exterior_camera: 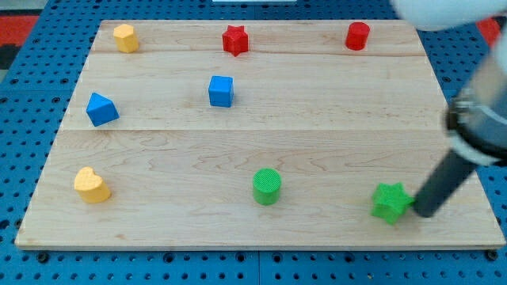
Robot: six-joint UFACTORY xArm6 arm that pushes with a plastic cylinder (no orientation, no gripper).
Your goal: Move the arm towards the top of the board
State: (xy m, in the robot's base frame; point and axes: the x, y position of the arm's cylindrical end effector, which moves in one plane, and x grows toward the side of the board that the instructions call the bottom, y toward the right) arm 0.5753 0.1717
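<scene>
Currently, my tip [423, 212] is seen near the board's [333, 150] bottom-right edge, touching the green star [390, 203] on its right. No pincer is fitted. Open wood is left above, up to the red cylinder [357, 36]. The rod is vertical.

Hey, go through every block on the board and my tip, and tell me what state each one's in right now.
my tip: down on the board, at the green star's right edge
green star: flat
green cylinder: upright
yellow heart: flat
blue triangular block: flat
blue cube: flat
yellow hexagon: flat
red star: flat
red cylinder: upright
</scene>
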